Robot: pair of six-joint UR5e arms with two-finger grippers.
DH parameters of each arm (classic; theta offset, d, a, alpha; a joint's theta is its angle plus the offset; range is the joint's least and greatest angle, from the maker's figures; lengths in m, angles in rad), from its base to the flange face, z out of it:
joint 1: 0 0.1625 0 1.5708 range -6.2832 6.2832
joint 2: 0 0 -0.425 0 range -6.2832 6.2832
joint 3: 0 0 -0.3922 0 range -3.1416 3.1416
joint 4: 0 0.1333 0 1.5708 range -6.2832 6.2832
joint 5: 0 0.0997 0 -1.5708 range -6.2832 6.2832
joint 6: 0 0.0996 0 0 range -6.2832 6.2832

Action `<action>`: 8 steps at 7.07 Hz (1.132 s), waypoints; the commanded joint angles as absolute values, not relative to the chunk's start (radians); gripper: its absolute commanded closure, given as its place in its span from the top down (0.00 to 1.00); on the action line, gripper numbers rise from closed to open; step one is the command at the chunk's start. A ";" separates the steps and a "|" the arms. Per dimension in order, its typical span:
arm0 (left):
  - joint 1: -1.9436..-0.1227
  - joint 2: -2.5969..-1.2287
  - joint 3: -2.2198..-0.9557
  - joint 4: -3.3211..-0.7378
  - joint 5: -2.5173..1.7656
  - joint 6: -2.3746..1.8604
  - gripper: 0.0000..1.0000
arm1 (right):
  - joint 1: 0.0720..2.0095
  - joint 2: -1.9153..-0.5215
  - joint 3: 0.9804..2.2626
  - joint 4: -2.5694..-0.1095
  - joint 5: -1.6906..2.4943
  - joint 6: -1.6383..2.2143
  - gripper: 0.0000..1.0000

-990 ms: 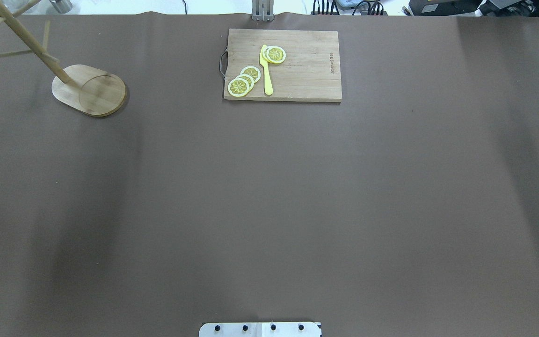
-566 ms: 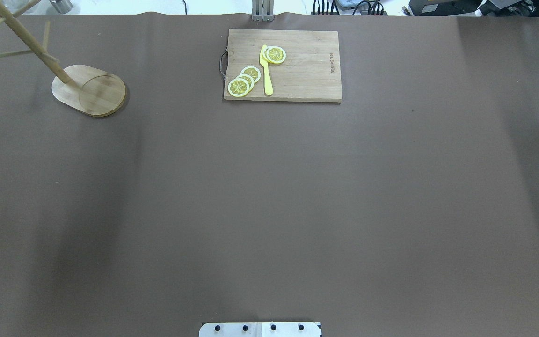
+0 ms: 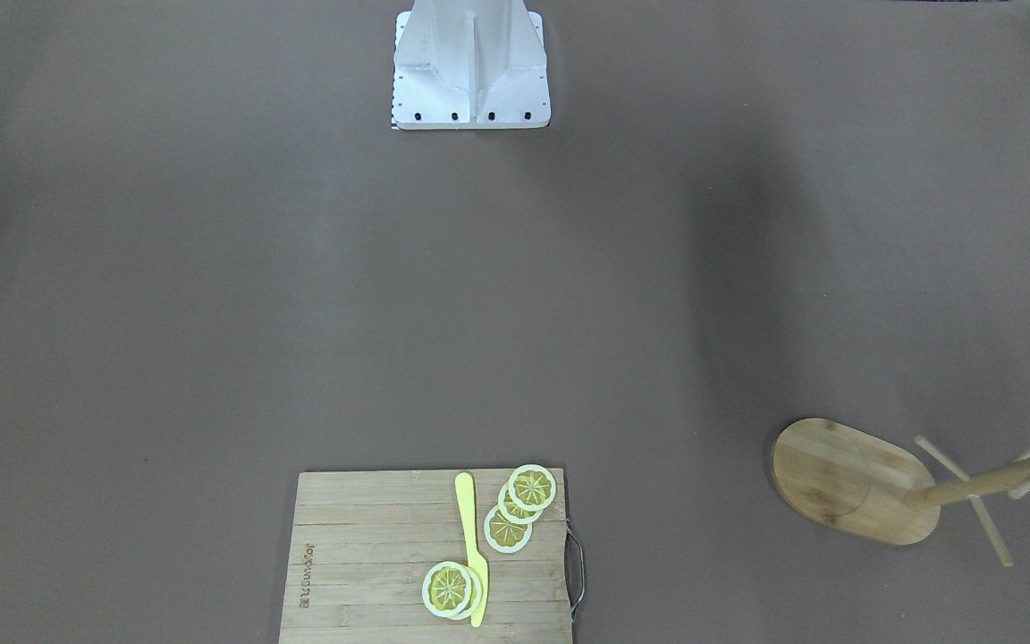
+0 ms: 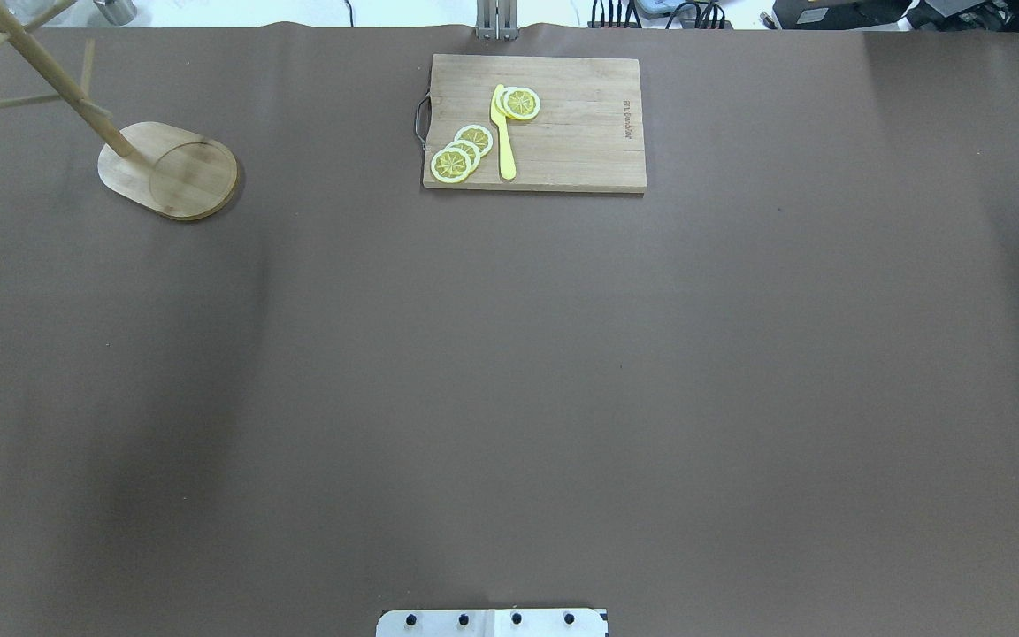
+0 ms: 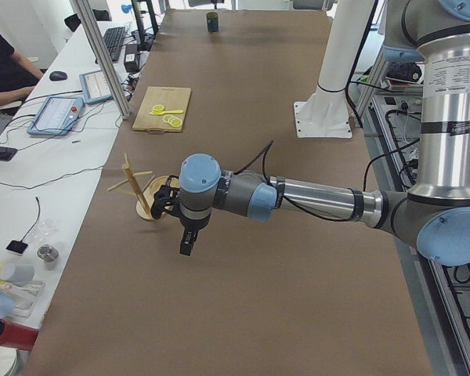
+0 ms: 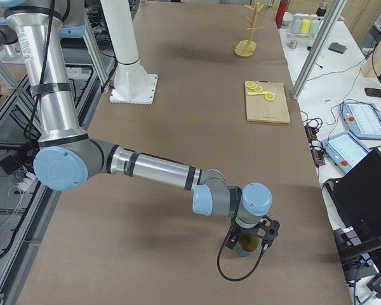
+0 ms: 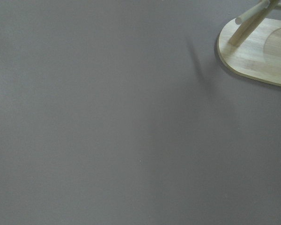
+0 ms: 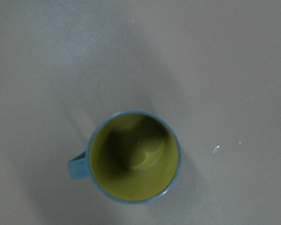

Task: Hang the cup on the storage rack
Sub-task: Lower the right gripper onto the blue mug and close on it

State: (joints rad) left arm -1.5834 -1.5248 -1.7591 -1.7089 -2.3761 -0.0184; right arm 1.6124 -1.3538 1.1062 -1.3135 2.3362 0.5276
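right wrist-mounted view: cup (image 8: 133,157) upright, handle leftward; right hand (image 6: 249,243) spread, open.

— What sort of place are we in?
— We'd say a robotics lab. A white pedestal (image 3: 470,63) at the robot-side edge of the table (image 4: 509,354) carries industrial arms (image 5: 313,196).
— And past the opposite edge?
— We see a bench with control pendants (image 5: 56,115), a keyboard (image 5: 113,43), and a seated operator (image 5: 1,59).

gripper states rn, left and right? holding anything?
Left gripper: open, empty; seen only from the side, near the rack.
Right gripper: open, empty; seen only from the side, at the cup.
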 commanded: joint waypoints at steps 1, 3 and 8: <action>-1.585 -1.525 -1.766 -1.709 -2.376 -0.018 0.99 | 1.615 -1.293 0.951 -1.146 2.266 0.623 1.00; -1.583 -1.525 -1.761 -1.709 -2.410 -0.018 0.99 | 1.615 -1.293 0.948 -1.144 2.263 0.649 1.00; -1.582 -1.529 -1.753 -1.709 -2.411 -0.018 0.99 | 1.577 -1.290 0.860 -1.044 2.252 0.649 1.00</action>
